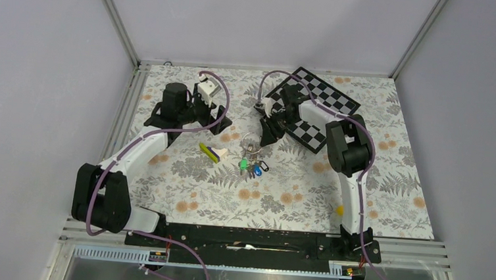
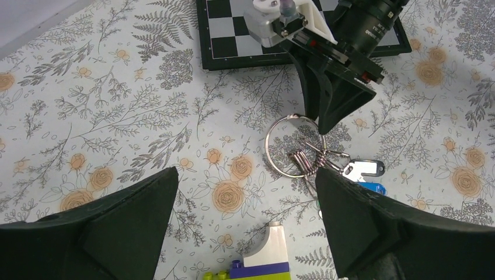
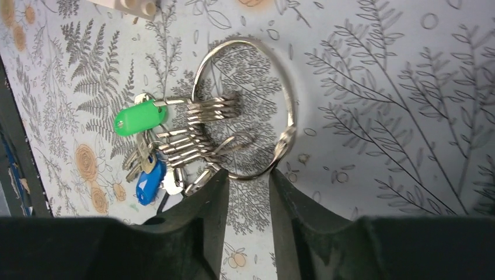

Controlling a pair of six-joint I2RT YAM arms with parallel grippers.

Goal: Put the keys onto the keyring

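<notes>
Here, on the floral table (image 1: 182, 188), the left gripper (image 2: 245, 175) hangs wide open, empty. The right gripper (image 3: 246, 178) (the closer one) is barely parted, clasping nothing. The keyring (image 3: 285, 140) lies at its fingertips' near-left, the keys (image 3: 140, 116) nearer.

Walls (image 1: 260, 22): plain pale grey panels on three sides.
Frame posts (image 1: 113, 15): bare aluminium, one in each far corner.
Table cover (image 1: 183, 181): white cloth printed with grey ferns and orange roses.
Side rails (image 1: 126, 115): aluminium, along the left edge.
Light: even, with soft shadows.
</notes>
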